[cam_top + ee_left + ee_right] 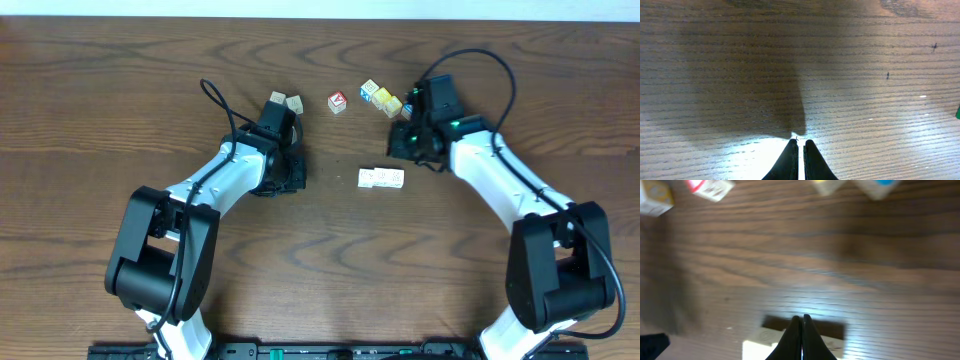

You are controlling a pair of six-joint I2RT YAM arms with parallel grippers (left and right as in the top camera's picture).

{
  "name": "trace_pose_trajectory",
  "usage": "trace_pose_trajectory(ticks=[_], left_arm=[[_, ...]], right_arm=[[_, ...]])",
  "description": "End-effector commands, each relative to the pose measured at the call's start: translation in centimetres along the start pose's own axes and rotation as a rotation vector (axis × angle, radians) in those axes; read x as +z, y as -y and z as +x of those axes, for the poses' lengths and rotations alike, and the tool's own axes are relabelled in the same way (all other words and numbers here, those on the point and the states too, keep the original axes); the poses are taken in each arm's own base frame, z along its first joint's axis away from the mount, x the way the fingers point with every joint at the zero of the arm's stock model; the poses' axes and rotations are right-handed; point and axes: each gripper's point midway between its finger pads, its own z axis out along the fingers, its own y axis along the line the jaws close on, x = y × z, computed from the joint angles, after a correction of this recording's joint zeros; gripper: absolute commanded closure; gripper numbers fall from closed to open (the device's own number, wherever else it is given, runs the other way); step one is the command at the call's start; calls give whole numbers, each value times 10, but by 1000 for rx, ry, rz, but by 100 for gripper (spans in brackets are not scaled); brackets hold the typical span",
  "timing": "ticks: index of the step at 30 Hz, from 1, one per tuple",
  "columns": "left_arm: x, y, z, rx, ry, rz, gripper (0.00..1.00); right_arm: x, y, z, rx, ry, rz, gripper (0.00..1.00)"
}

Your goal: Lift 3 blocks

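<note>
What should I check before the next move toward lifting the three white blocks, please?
1. white blocks side by side in one row: ok.
2. right gripper open for a grasp: not ok, shut.
3. left gripper open: not ok, shut over bare table.
4. red cube apart from the row: ok.
5. Right fingertips touching the blocks: no.
</note>
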Motion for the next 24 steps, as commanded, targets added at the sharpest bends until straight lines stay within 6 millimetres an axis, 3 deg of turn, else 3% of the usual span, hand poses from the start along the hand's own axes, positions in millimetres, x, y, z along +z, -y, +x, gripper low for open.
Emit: trace_pose_trajectory(ticks=[1, 6, 13, 19, 24], left_arm=[[-3, -1, 2, 8, 0, 6, 93], [-3, -1, 4, 7, -7, 10, 93], [-10, 50, 28, 21, -132, 283, 92], [-6, 76, 38, 97, -133, 303, 93], [0, 88, 35, 64, -89, 267, 93]], right_arm=[[4, -15, 4, -60, 6, 1, 99], [7, -17, 10, -51, 15, 68, 99], [12, -19, 10, -46, 28, 83, 99], [18, -24, 2, -8, 64, 62, 99], [26, -22, 5, -3, 52, 68, 99]])
